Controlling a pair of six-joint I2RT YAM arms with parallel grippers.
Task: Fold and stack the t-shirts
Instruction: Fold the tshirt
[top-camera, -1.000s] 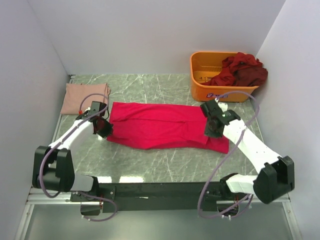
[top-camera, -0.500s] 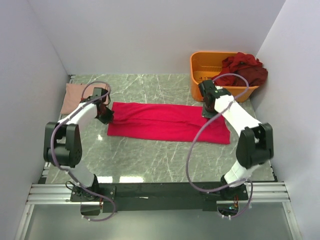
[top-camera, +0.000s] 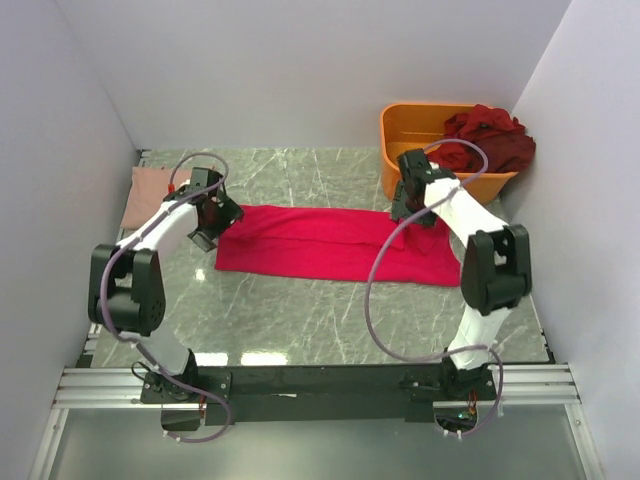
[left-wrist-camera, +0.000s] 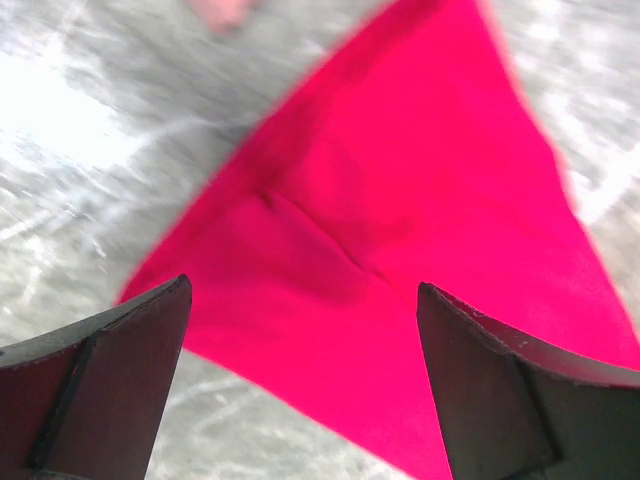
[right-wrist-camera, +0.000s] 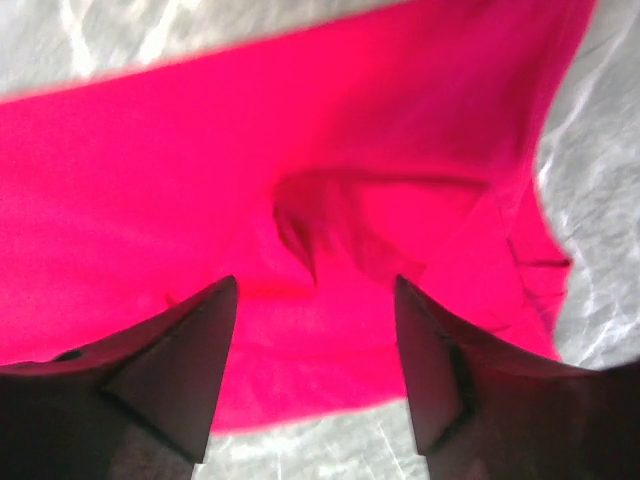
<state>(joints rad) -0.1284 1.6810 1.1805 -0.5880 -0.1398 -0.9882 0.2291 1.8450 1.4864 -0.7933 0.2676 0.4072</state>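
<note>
From where I stand, the bright red shirt (top-camera: 335, 245) lies flat on the grey marbled table (top-camera: 300, 320), folded into a long band that runs left to right across the middle. The left gripper (top-camera: 212, 215) hangs over the band's left end, by the far corner of the cloth. In its own wrist view, its two dark fingers (left-wrist-camera: 100, 390) stand wide apart. Nothing is between them, only the red cloth below, which comes to a point with a short crease near its middle. The right gripper (top-camera: 410, 207) hangs over the far edge of the band near its right end, with its arm reaching well forward from the base. Its fingers (right-wrist-camera: 170, 370) are also parted, a little less widely, and are not clamped on anything. A small pucker of red fabric sits in the gap below them, and the hem curves off towards the bare table on the right. Both wrist views are somewhat blurred. A pale pink shirt (top-camera: 150, 183) lies folded in the far left corner of the table, just beyond the left arm and partly hidden by it. It is close to the red band, but I cannot tell whether they touch. In the far right corner stands an orange bin (top-camera: 400, 140) with dark maroon shirts (top-camera: 490, 140) heaped inside, the bundle spilling over its right rim.
</note>
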